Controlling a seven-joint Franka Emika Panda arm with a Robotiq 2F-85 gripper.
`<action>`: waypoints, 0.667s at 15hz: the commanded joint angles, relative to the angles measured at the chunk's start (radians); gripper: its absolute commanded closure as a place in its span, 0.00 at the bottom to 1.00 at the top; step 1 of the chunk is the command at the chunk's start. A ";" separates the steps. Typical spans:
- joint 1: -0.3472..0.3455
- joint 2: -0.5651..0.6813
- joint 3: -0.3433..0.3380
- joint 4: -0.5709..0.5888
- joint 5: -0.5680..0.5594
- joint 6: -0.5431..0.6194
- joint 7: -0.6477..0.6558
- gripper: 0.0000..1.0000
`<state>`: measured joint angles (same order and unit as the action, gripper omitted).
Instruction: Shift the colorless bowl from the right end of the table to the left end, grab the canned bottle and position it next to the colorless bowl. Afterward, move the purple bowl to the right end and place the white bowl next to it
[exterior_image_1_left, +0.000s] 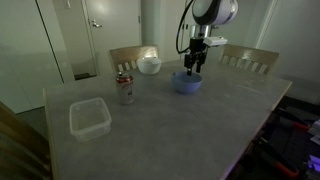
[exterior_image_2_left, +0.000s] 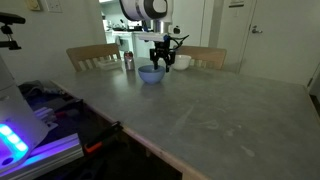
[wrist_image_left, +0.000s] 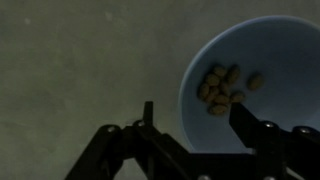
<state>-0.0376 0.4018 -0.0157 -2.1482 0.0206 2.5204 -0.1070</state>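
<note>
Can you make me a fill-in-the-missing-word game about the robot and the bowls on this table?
1. The round bowl nearest the can is coloured ____.
2. The gripper hangs over the purple bowl with its jaws ____.
3. The table carries ____ round bowls altogether.
Missing words: white, open, two.

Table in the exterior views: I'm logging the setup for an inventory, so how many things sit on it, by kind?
Round bowls: 2 (purple bowl, white bowl)
Clear squarish containers: 1 (colorless bowl)
Drink cans: 1 (canned bottle)
Total: 4
</note>
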 joint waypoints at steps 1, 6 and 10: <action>0.002 0.005 -0.008 0.007 -0.020 -0.056 0.030 0.53; -0.015 0.013 0.016 0.018 0.022 -0.112 0.007 0.88; -0.026 0.047 0.056 0.052 0.101 -0.169 -0.043 1.00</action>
<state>-0.0406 0.4075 0.0064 -2.1441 0.0741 2.4085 -0.1081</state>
